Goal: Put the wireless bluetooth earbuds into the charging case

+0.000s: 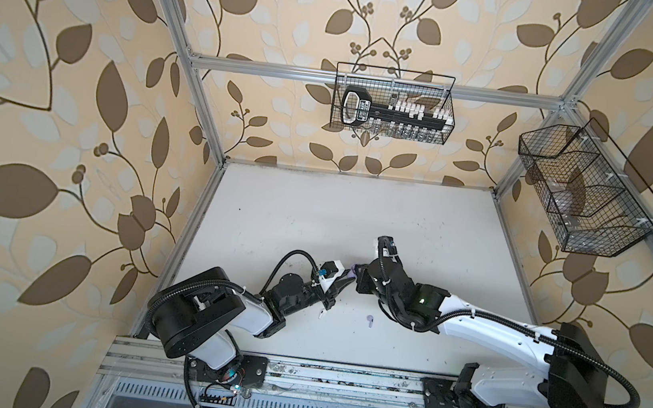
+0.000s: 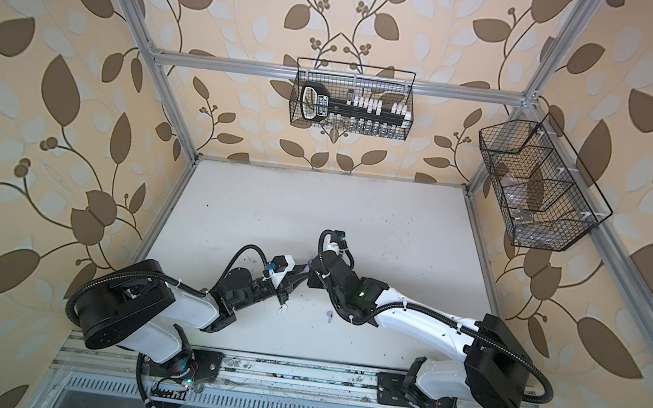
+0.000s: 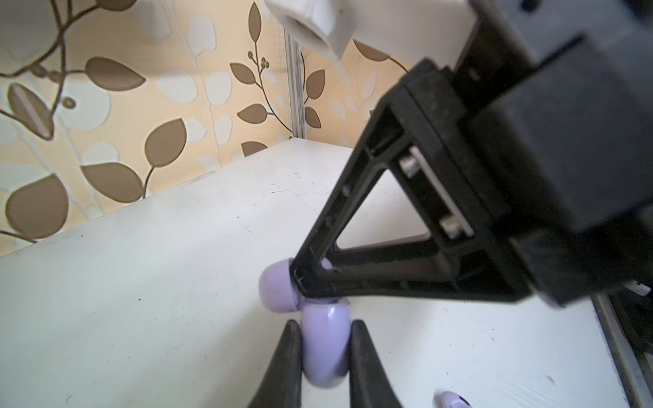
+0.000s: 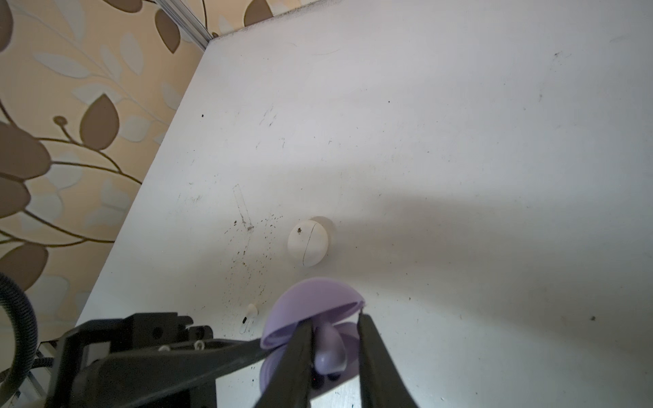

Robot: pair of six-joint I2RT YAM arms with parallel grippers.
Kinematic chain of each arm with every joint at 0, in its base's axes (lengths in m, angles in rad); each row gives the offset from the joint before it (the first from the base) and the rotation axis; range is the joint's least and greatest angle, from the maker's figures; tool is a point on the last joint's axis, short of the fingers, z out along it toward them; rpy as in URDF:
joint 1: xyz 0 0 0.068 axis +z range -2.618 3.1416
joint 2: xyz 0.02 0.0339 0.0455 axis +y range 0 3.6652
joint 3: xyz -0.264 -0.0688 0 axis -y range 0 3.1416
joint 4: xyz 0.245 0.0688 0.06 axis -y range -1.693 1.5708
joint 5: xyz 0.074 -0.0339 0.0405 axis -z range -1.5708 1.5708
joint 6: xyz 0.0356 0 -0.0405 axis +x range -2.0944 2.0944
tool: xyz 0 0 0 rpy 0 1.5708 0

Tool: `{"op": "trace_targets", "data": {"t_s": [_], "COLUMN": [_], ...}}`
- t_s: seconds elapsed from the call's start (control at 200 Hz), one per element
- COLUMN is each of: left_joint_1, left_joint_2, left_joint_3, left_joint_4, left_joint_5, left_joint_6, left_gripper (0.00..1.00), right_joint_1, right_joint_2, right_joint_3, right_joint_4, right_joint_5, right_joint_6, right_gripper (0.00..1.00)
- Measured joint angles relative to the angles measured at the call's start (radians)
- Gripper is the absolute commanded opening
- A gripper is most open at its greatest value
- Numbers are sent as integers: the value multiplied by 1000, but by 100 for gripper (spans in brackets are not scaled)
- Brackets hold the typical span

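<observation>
Holding the lavender case [image 3: 323,353] by its rounded base, the left end effector [image 3: 325,326] is clenched on it just above the desk [image 4: 459,141], and the lid [image 4: 311,300] is swung open. The right end effector [image 4: 336,317] faces it from the opposite side, almost tip to tip, near the middle of the desk. Between its fingers sits a lavender bud [image 4: 330,349], inside the open mouth of the case, with its long axis running along the fingers. One finger seems to touch the bud and a narrow gap shows at the other, so I judge this end effector as released. Whether the bud is fully in its socket is hidden. A second lavender bud [image 1: 369,320] lies flat on the desk, nearer to the right arm. A closed white case [image 4: 307,243] and a white bud [image 4: 250,314] also rest on the desk, apart from the lavender case. The desk is white, scratched and speckled. Leaf wallpaper, an aluminium frame and wire baskets [image 1: 343,81] surround it.
</observation>
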Motion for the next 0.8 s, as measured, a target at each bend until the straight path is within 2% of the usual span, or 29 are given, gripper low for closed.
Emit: {"op": "trace_targets", "data": {"t_s": [0.505,0.8], "left_joint_1": [0,0], "left_joint_2": [-1,-2], "left_joint_3": [0,0], "left_joint_4": [5,6], "left_joint_5": [19,19], "left_joint_6": [3,6], "left_gripper": [0,0], "right_joint_1": [-53,-84], "right_joint_2": [-111,-126], "right_joint_3": [-75,-110], "right_joint_4": [28,77], "right_joint_5": [-98,-172], "right_joint_6": [23,37], "right_gripper": [28,28]}}
